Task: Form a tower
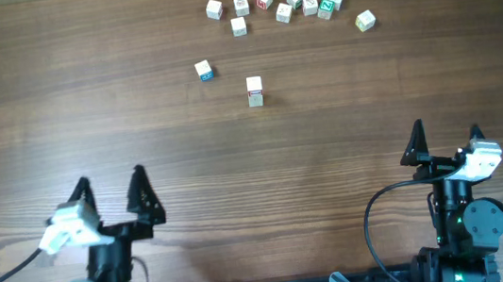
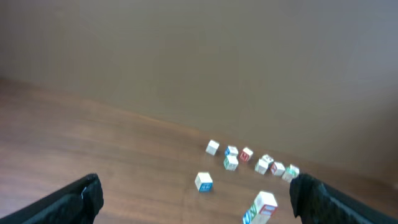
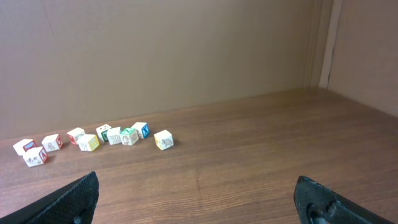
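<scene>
the tower (image 1: 254, 91) is seen standing upright on the table (image 1: 395, 68), near the middle, well apart from both claws and ahead of the gap between them. the left claw (image 1: 110, 179) is held spread wide near the table's front edge, with the tower ahead and to its right. the right claw (image 1: 446, 130) is likewise spread wide, with the tower ahead and to its left. a blue-marked cube (image 1: 203, 69) is found near the tower, beyond it to the left, and loose cubes (image 1: 283, 12) are strung out farther back.
</scene>
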